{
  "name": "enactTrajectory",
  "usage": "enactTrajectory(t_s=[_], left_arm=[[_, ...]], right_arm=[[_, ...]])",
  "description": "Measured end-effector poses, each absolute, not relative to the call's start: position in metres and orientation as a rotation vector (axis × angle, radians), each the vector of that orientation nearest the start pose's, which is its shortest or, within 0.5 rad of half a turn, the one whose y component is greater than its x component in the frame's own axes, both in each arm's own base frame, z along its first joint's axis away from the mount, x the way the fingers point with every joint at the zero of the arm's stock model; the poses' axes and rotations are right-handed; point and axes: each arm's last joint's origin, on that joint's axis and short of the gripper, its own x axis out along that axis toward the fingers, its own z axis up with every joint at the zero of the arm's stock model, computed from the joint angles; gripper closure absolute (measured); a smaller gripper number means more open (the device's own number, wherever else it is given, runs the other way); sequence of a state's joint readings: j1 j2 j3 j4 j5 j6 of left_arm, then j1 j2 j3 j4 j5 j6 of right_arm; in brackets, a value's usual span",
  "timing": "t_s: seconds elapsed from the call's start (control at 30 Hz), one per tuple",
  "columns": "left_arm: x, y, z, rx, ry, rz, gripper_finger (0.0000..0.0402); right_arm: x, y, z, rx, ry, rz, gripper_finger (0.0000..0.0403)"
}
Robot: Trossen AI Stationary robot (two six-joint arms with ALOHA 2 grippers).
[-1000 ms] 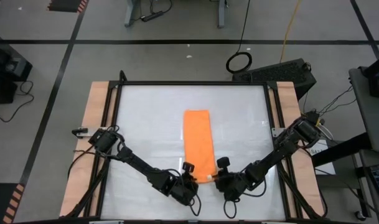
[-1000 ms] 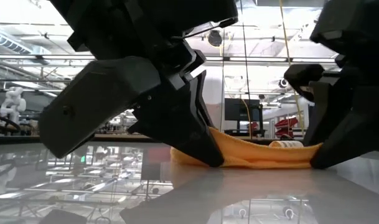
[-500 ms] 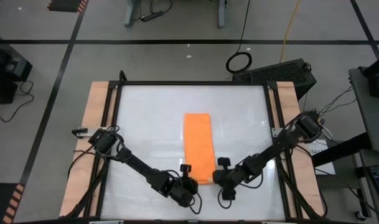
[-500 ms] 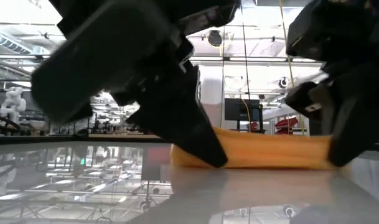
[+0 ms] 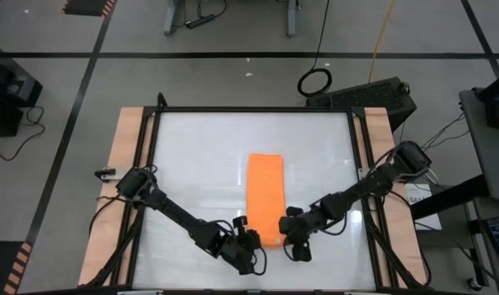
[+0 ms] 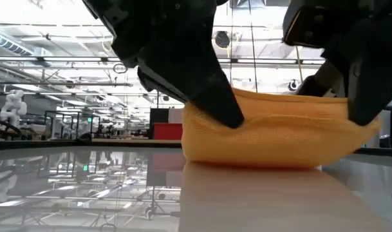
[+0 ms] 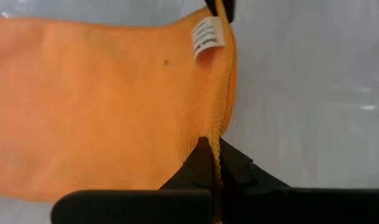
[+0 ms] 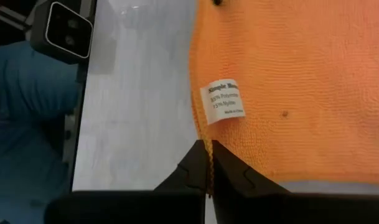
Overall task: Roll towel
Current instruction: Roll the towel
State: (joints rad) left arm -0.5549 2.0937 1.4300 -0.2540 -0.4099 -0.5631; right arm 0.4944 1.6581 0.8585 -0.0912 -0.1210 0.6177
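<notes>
An orange towel lies folded into a long strip at the middle of my white worktop. My left gripper and right gripper are both clamped on its near end, one at each corner, lifting that edge. A white label shows there.

both grippers clamped down on the towel's near edge since a second ago; that edge is lifted and pulled toward the near side now; strip looks shorter, bulkier up front
</notes>
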Motion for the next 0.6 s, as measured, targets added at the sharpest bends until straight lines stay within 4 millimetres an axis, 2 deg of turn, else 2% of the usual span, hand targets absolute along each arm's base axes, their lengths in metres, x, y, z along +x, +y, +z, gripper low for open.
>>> enactTrajectory(t_s=[0.3, 0.6], left_arm=[[0.375, -0.212, 0.130, -0.265, 0.831, 0.082, 0.0400], [0.381, -0.202, 0.128, -0.315, 0.835, 0.049, 0.0400]], right_arm=[[0.286, 0.140, 0.156, 0.451, 1.053, 0.305, 0.0403], [0.290, 0.125, 0.147, 0.468, 1.110, 0.269, 0.0396]])
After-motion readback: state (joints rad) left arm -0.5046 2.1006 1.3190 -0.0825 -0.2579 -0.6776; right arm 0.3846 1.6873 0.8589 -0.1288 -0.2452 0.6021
